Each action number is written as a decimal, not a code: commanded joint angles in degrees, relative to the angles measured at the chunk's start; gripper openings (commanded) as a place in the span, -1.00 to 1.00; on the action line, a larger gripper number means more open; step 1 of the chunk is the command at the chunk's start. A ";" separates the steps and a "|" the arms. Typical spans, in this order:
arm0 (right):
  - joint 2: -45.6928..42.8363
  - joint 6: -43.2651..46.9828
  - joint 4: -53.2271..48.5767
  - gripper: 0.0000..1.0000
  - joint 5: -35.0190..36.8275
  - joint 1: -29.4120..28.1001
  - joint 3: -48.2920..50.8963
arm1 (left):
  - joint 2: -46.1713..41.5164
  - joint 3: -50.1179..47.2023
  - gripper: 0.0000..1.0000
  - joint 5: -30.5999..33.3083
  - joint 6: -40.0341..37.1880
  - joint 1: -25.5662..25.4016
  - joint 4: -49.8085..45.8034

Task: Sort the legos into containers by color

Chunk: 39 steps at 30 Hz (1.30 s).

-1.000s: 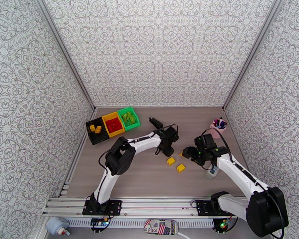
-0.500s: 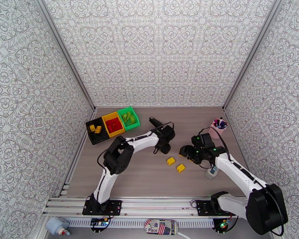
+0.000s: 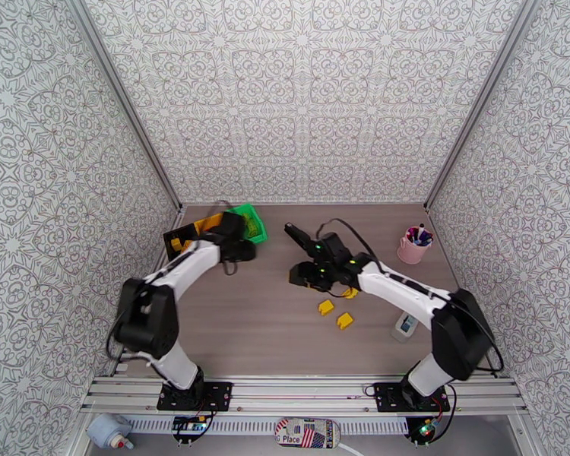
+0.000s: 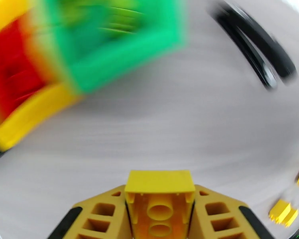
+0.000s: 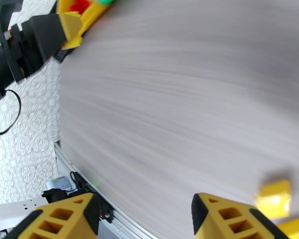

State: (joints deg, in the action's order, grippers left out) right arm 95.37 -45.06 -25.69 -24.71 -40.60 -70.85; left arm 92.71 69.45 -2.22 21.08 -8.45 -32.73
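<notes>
The left gripper (image 4: 159,215) is closed narrowly on a yellow brick (image 4: 159,184), hovering at the far left by the bins. Other yellow pieces seem to lie in the black bin (image 3: 168,240), though blur hides much. Carry it past the green bin (image 4: 121,44) and release low there. The right gripper (image 5: 143,214) is spread wide and empty near the loose yellow bricks (image 3: 326,306).

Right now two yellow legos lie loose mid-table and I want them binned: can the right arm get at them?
Probably yes. The right gripper is open and empty close beside the two loose yellow legos, with bare table around them. The left gripper is off by the green bin.
</notes>
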 commanded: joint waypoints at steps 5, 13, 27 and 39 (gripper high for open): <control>3.25 1.00 -1.92 0.28 -0.42 -1.85 -5.10 | -6.83 -3.37 -0.27 2.12 7.22 17.47 -1.35; 1.24 2.43 -4.31 0.28 1.93 -1.77 -3.01 | 3.03 9.15 -0.26 -0.45 4.13 26.60 -5.59; -9.59 2.34 -6.08 0.31 5.91 4.93 7.97 | 10.89 19.26 0.69 -2.38 2.69 24.05 -7.83; -17.64 3.01 -8.97 0.32 7.39 18.95 17.70 | 2.06 7.50 0.73 -0.49 -5.76 -3.62 -1.84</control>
State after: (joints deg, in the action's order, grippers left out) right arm 79.66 -43.00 -32.88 -18.44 -23.73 -54.76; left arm 95.24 78.76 -3.03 20.01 -5.93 -36.38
